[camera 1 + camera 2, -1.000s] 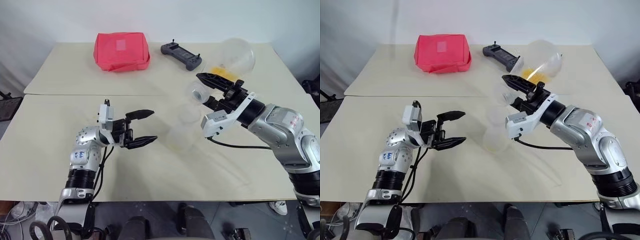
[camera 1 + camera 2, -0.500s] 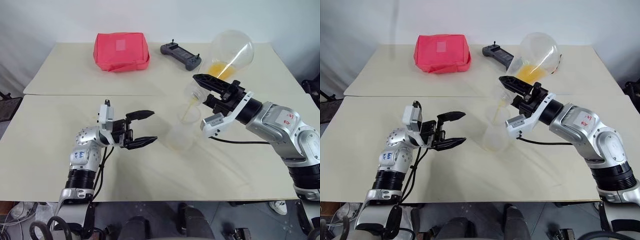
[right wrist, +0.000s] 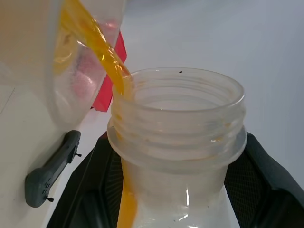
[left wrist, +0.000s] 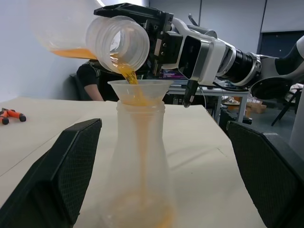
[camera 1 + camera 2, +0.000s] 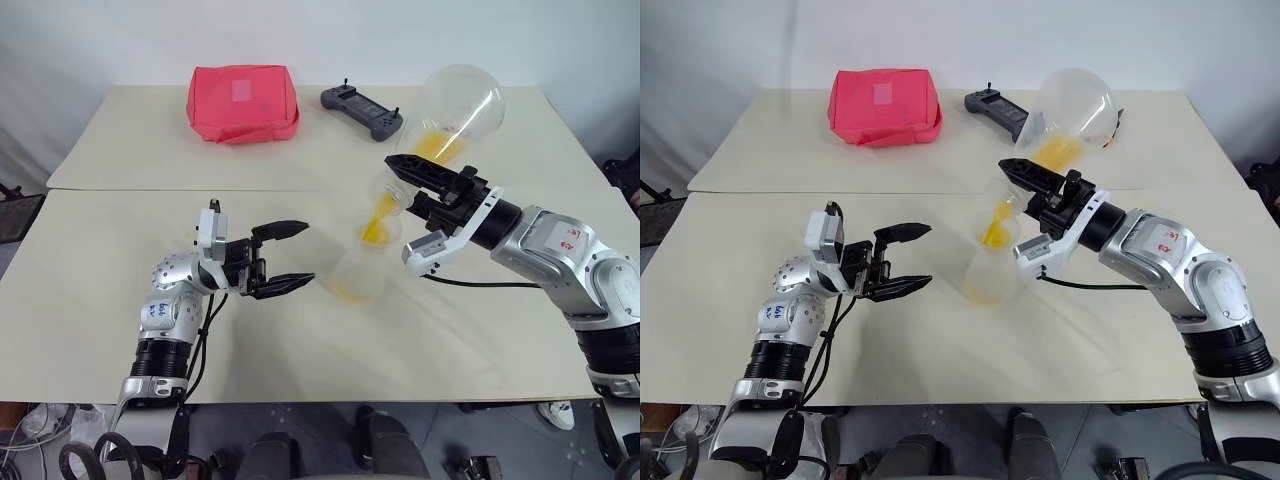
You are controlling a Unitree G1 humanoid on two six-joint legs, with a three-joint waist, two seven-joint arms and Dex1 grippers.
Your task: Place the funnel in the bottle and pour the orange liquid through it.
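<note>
orange liquid (image 4: 124,72) streams from a tilted clear flask (image 5: 455,105) into the funnel (image 4: 139,90) atop the whitish bottle (image 4: 140,171). the right hand (image 5: 425,185) is clamped on the flask's neck. the left hand (image 5: 285,257) gapes empty.

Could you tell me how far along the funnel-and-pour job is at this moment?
Done: the funnel sits in the bottle. In hand: the right gripper tips a flask, and the orange liquid streams into the funnel, pooling in the bottle. Left: liquid remains in the flask.

Two clear flasks (image 5: 462,100) and (image 5: 362,272), one funnel (image 4: 140,89), one red pouch (image 5: 243,102), one grey controller (image 5: 362,112), one pair of orange-handled pliers (image 4: 10,114), two tables (image 5: 120,250).
</note>
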